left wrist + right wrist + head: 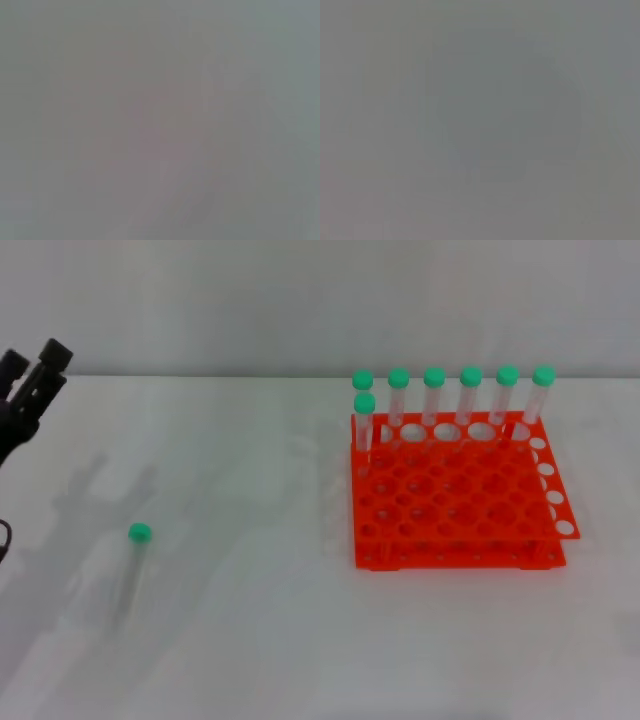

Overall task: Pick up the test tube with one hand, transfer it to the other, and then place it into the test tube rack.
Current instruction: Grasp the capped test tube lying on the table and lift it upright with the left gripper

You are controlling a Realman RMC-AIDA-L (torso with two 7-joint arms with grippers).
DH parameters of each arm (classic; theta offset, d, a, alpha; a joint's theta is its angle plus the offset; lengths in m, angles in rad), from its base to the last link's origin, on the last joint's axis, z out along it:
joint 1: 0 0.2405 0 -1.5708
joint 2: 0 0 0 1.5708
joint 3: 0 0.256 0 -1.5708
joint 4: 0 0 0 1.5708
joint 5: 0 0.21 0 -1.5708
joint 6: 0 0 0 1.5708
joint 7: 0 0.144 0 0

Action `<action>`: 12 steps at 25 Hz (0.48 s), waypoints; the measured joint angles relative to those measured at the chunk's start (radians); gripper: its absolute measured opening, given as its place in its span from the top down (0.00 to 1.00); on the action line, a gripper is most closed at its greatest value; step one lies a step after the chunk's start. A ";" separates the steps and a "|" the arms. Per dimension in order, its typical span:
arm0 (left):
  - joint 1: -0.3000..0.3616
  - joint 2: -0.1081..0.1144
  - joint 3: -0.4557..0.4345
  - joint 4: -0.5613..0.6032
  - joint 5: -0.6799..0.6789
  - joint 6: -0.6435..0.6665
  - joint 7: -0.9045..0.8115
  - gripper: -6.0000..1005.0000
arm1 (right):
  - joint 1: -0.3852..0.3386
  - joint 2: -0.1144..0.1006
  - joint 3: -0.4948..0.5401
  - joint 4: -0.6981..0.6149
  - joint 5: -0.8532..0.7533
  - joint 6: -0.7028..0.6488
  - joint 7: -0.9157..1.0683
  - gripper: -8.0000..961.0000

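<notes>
The test tube lies flat on the white table at the left, its green cap pointing away from me. My left gripper hangs in the air at the far left edge of the head view, well behind and left of the tube, open and holding nothing. The orange-red test tube rack stands at the right. My right gripper is out of view. Both wrist views show only a blank grey field.
Several green-capped tubes stand upright in the rack's back row, and one more stands just in front at its left end. Bare white tabletop separates the lying tube from the rack.
</notes>
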 joint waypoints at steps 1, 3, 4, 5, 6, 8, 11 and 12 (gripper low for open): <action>0.010 0.006 0.000 0.043 0.032 -0.016 -0.061 0.15 | -0.001 -0.002 0.000 0.000 0.000 0.000 0.000 0.30; 0.030 0.020 -0.002 0.125 0.103 -0.047 -0.187 0.13 | -0.003 -0.004 -0.001 0.000 0.000 0.000 -0.001 0.30; 0.037 0.027 -0.003 0.167 0.135 -0.061 -0.249 0.12 | -0.004 -0.006 -0.001 0.000 0.000 0.001 -0.003 0.30; 0.045 0.039 -0.006 0.228 0.191 -0.086 -0.351 0.12 | -0.004 -0.006 -0.001 0.000 0.000 0.001 -0.003 0.30; 0.048 0.046 -0.007 0.258 0.221 -0.100 -0.403 0.12 | -0.005 -0.008 0.001 0.000 0.000 0.002 -0.004 0.30; 0.051 0.071 -0.012 0.352 0.339 -0.148 -0.603 0.12 | -0.007 -0.011 0.004 0.000 0.000 0.005 -0.005 0.30; 0.046 0.103 -0.013 0.459 0.483 -0.189 -0.849 0.12 | -0.009 -0.014 0.007 0.000 0.002 0.006 -0.007 0.30; 0.043 0.113 -0.014 0.488 0.520 -0.196 -0.916 0.13 | -0.010 -0.014 0.008 -0.001 0.004 0.006 -0.007 0.30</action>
